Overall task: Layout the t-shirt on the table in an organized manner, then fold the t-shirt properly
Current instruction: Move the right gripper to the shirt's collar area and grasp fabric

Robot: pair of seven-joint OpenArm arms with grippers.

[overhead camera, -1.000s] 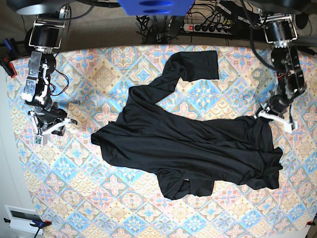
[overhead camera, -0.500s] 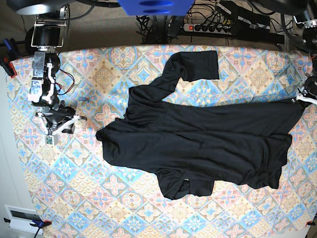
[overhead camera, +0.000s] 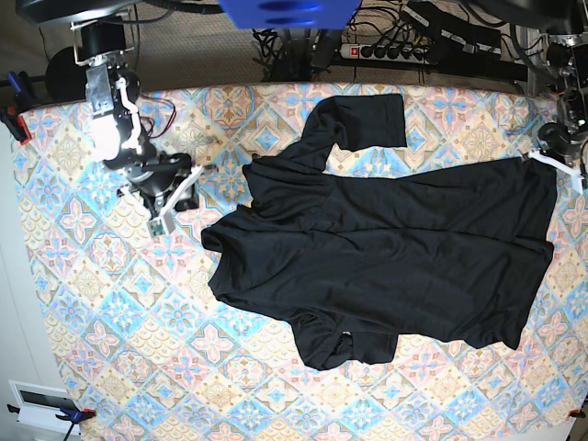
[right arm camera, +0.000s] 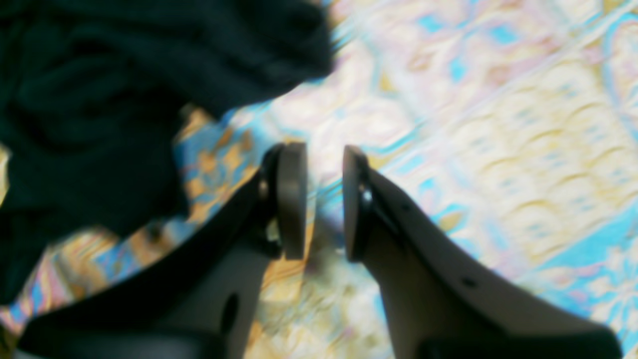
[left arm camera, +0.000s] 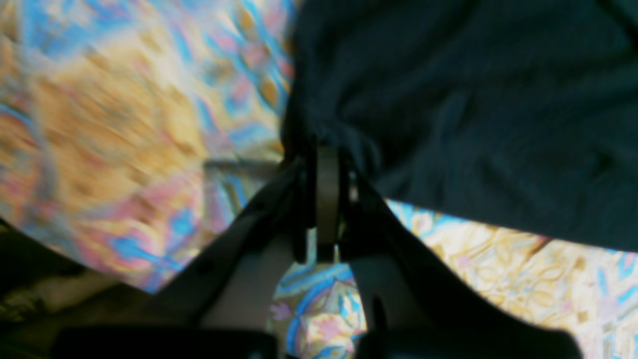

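The black t-shirt (overhead camera: pixel 386 248) lies spread across the patterned table (overhead camera: pixel 92 303), one sleeve reaching to the back (overhead camera: pixel 363 119) and a bunched part at the front (overhead camera: pixel 344 344). My left gripper (overhead camera: pixel 551 162) is at the far right edge, shut on the t-shirt's corner; the left wrist view shows its jaws (left arm camera: pixel 326 154) closed on black fabric (left arm camera: pixel 473 99). My right gripper (overhead camera: pixel 176 197) hovers just left of the t-shirt's left edge. In the right wrist view the right gripper (right arm camera: pixel 324 199) is slightly open and empty, with the t-shirt (right arm camera: pixel 99 99) to its upper left.
A power strip and cables (overhead camera: pixel 395 50) lie behind the table's back edge. Clamps (overhead camera: pixel 14 110) hold the cloth at the left edge. A white box (overhead camera: pixel 41 400) sits off the front left corner. Bare table shows along the front and left.
My left gripper pulled the t-shirt's corner right and toward the back, stretching the body flatter. My right gripper moved right and back, closer to the t-shirt's left edge.
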